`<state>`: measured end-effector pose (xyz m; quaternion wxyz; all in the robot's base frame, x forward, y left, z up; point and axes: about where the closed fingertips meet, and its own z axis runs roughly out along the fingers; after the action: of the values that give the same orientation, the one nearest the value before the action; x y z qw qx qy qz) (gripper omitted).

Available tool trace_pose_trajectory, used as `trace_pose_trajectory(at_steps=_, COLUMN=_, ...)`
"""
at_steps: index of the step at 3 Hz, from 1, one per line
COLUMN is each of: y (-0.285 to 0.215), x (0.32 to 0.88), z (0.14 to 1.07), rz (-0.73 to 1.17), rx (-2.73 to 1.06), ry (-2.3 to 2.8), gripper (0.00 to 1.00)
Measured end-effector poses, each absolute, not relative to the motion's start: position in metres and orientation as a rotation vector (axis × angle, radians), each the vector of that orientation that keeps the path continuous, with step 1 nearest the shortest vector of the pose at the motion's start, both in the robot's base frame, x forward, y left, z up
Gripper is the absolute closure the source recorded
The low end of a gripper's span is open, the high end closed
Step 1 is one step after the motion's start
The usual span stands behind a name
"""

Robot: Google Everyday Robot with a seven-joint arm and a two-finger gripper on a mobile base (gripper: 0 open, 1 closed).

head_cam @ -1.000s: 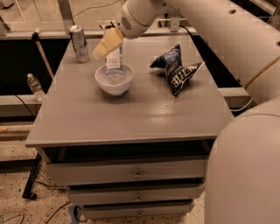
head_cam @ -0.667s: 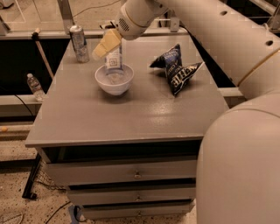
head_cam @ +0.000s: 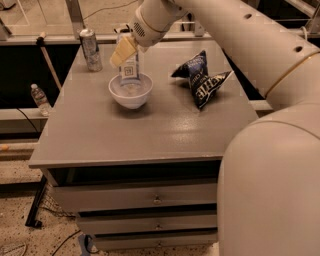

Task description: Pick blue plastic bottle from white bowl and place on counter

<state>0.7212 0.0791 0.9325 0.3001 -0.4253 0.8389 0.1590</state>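
Counter (head_cam: 150,130): gripper (head_cam: 124,51) at blue plastic bottle (head_cam: 131,71), label w/ square mark.

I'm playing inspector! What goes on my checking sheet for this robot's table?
Surface: grey counter, flat top, with drawers beneath it.
Job's things: blue plastic bottle stands roughly upright with its lower end in the white bowl; it is not on the counter yet.
Clutter: silver can upright near the back left corner; blue chip bag to the right of the bowl.
Gripper: gripper at the bottle's upper part, above the bowl.
Cables: thin cable on the floor behind the counter.
Surroundings: small water bottle low down, left of the counter.
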Motion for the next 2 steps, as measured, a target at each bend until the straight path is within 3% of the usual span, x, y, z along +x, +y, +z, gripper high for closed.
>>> trace_pose_trajectory(at_steps=2, y=0.0817, x=0.7196, z=0.9337, rz=0.416, rx=-1.137, ry=2.223, gripper=0.73)
